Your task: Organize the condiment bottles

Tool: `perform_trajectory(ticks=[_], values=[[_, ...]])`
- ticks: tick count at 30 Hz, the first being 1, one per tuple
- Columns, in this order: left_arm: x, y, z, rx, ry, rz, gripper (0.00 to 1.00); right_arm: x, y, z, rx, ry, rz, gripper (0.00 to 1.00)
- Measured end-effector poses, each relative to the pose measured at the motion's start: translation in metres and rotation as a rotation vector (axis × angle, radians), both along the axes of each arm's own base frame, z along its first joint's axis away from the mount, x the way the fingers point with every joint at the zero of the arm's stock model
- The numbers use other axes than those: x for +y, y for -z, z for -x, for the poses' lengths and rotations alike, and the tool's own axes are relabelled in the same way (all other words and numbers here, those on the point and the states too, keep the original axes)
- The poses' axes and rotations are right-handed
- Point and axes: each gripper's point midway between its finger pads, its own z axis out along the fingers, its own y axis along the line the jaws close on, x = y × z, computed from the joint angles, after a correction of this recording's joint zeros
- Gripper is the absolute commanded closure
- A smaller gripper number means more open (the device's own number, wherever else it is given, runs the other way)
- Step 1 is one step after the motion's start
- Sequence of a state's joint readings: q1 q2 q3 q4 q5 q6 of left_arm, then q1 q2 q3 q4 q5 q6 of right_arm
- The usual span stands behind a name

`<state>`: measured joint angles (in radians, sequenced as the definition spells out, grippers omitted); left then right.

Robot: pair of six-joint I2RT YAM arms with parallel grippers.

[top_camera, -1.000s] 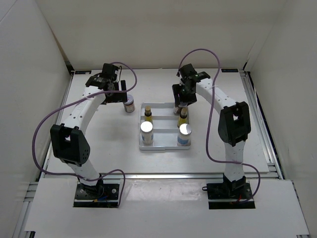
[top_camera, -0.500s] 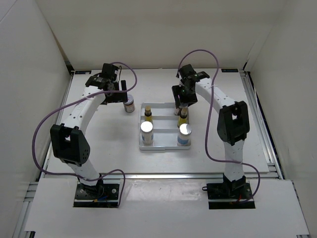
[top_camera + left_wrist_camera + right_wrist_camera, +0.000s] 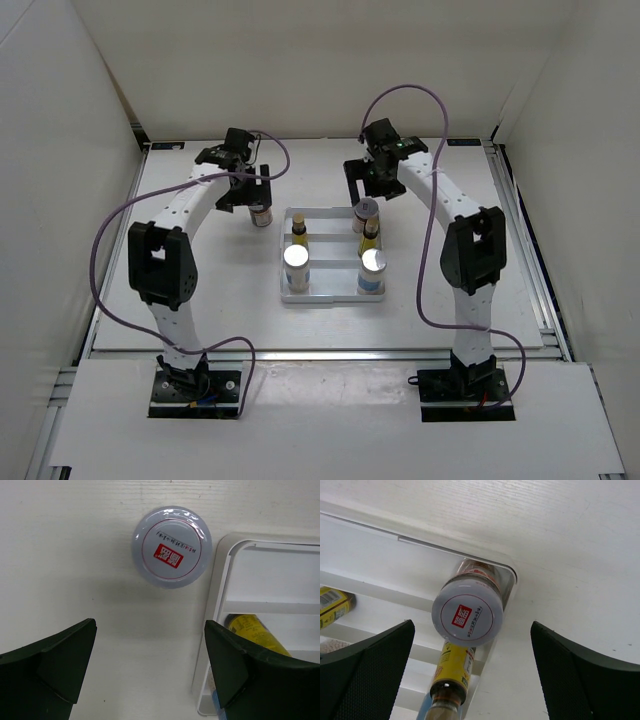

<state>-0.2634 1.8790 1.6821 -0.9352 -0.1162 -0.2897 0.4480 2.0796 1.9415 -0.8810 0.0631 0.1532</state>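
Note:
The white stepped tray (image 3: 335,296) holds two white bottles with silver tops (image 3: 297,262) (image 3: 373,264) at the front. Behind them stand two slim yellow-and-black bottles (image 3: 298,232) (image 3: 370,238). A brown jar with a grey lid (image 3: 364,211) (image 3: 467,616) stands in the tray's back right corner. My right gripper (image 3: 368,188) (image 3: 472,625) hangs open above that jar, jaws wide and clear of it. Another brown jar (image 3: 261,213) (image 3: 171,546) stands on the table just left of the tray. My left gripper (image 3: 247,193) (image 3: 150,625) is open close above that jar.
The tray's left rim (image 3: 220,580) lies under my left gripper's right finger, with a yellow bottle (image 3: 255,632) just inside. White walls enclose the table at the back and both sides. Purple cables loop over both arms.
My right gripper has opened and let go of the brown jar in the tray's back right corner, then drawn back a little. My left arm has swung right, over the jar on the table.

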Motion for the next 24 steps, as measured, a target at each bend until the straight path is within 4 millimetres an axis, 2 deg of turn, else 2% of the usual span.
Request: perform_trajectory(ticks=[4,10,13,15,18,24], values=[[-0.01,0.021,-0.008,0.038,0.017,-0.01,0.0,-0.003,-0.029,0.001,-0.06,0.005,-0.019,0.0],[-0.015,0.051,-0.014,0.092,0.021,-0.028,0.0,-0.015,-0.092,0.012,-0.188,0.02,-0.078,0.0],[-0.015,0.056,-0.018,0.098,0.016,-0.035,0.1,-0.023,-0.112,0.018,-0.233,0.03,-0.098,0.0],[-0.017,0.055,-0.024,0.086,0.016,-0.034,0.19,-0.029,-0.117,0.022,-0.244,0.038,-0.101,0.0],[-0.019,0.048,-0.036,0.052,0.019,-0.033,0.37,-0.035,-0.112,0.029,-0.23,0.043,-0.093,0.0],[-0.019,0.046,-0.042,0.038,0.024,-0.037,0.52,-0.04,-0.1,0.042,-0.198,0.043,-0.078,0.0]])
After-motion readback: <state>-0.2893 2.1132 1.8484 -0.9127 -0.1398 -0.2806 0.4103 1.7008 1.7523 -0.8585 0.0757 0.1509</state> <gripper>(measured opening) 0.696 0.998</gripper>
